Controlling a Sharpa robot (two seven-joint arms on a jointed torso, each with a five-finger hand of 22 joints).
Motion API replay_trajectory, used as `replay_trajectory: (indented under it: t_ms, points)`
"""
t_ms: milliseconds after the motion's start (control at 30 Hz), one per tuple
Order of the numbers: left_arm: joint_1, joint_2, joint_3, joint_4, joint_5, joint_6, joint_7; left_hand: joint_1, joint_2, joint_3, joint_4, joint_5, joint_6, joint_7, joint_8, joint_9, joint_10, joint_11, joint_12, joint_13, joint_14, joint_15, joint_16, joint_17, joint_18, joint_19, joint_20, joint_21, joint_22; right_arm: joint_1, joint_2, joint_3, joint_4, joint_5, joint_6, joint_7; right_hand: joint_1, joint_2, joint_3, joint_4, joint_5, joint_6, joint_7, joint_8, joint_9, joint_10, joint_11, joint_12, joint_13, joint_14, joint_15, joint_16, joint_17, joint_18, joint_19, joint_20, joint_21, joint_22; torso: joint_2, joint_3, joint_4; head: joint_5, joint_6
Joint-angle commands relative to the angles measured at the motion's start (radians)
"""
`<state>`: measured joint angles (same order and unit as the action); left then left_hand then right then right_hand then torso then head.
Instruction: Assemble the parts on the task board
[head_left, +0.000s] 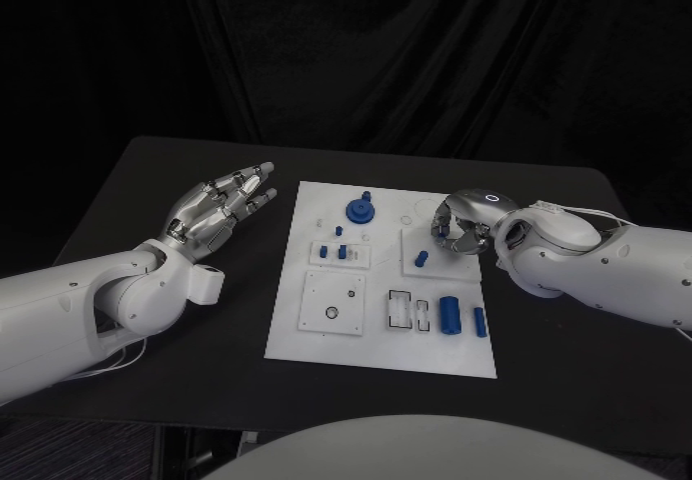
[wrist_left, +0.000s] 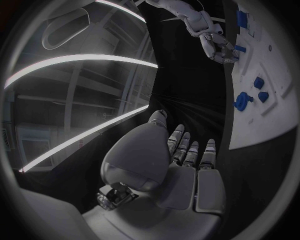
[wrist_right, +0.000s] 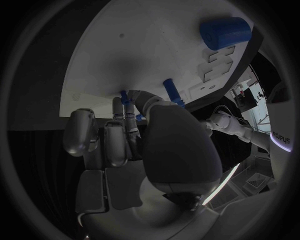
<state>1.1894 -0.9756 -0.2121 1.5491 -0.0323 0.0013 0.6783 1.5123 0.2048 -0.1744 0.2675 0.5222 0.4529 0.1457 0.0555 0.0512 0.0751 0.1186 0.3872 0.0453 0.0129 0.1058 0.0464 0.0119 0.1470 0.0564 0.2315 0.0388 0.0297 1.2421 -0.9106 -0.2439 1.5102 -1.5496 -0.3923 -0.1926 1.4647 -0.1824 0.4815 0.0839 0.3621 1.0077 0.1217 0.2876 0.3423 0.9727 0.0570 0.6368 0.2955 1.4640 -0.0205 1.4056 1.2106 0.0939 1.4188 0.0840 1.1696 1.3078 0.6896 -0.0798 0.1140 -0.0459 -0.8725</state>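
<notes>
1. Black desk (head_left: 173, 180) under dark curtains carries the white task board (head_left: 325, 340) at its middle.
2. Nearest on the board, toward the robot from the right hand (head_left: 459, 232), lie a blue cylinder (head_left: 450, 315) and a slimmer blue peg (head_left: 480, 321), side by side.
3. The right hand hangs over the board's right part, fingers curled down around a small blue part (head_left: 421, 257); whether it grips this cannot be told.
4. Between the two hands stand two small blue pegs (head_left: 335, 250).
5. Beyond them a blue round knobbed part (head_left: 359, 209) sits near the board's far edge.
6. The left hand (head_left: 221, 205) hovers beside the board's left edge, fingers straight and apart, holding nothing.
</notes>
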Motion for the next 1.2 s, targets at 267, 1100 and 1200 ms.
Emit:
replay_trajectory:
  t_ms: [267, 1100, 1200]
  points:
    - [-0.006, 0.011, 0.001, -0.012, 0.002, 0.029, 0.136, 0.012, 0.0, 0.017, -0.002, 0.007, 0.016, 0.001, 0.006, 0.003, 0.001, 0.011, 0.006, 0.0, 0.002, 0.013, 0.01, 0.002, 0.023, 0.003, 0.024, 0.009, 0.003, 0.067, -0.021, 0.004, 0.048, 0.023, 0.01, -0.008, 0.002, 0.007, 0.002, -0.01, -0.016, -0.007, -0.002, 0.009, 0.011, 0.0, -0.009, 0.002, 0.03, 0.005, -0.006, -0.009, -0.007, -0.006, -0.003, -0.005, -0.008, 0.146, 0.0, -0.0004, -0.0011, 0.003, 0.0]
    - [-0.009, 0.038, 0.001, -0.028, 0.004, 0.054, 0.114, 0.016, 0.003, 0.031, -0.006, 0.006, 0.037, 0.004, 0.012, 0.006, -0.001, 0.015, 0.005, 0.0, 0.003, 0.019, 0.014, 0.003, 0.027, 0.004, 0.034, 0.01, 0.003, 0.062, 0.12, 0.001, 0.232, -0.037, 0.109, 0.055, 0.004, 0.017, 0.01, -0.02, -0.031, -0.024, -0.002, 0.015, 0.039, 0.003, -0.01, -0.009, 0.033, 0.02, -0.008, 0.005, 0.02, -0.008, 0.007, -0.007, 0.005, 0.149, 0.002, 0.0013, -0.0044, 0.075, 0.0]
    - [-0.009, 0.042, 0.001, -0.028, 0.005, 0.06, 0.113, 0.016, 0.003, 0.031, -0.005, 0.006, 0.037, 0.003, 0.012, 0.006, -0.002, 0.015, 0.005, 0.0, 0.003, 0.019, 0.014, 0.003, 0.027, 0.004, 0.034, 0.01, 0.003, 0.037, 0.138, 0.001, 0.226, -0.065, 0.116, 0.056, 0.006, 0.016, 0.011, -0.023, -0.032, -0.027, -0.001, 0.014, 0.04, 0.003, -0.01, -0.01, 0.034, 0.019, -0.007, 0.004, 0.018, -0.008, 0.007, -0.007, 0.003, 0.149, 0.001, 0.0015, 0.0001, 0.077, 0.0]
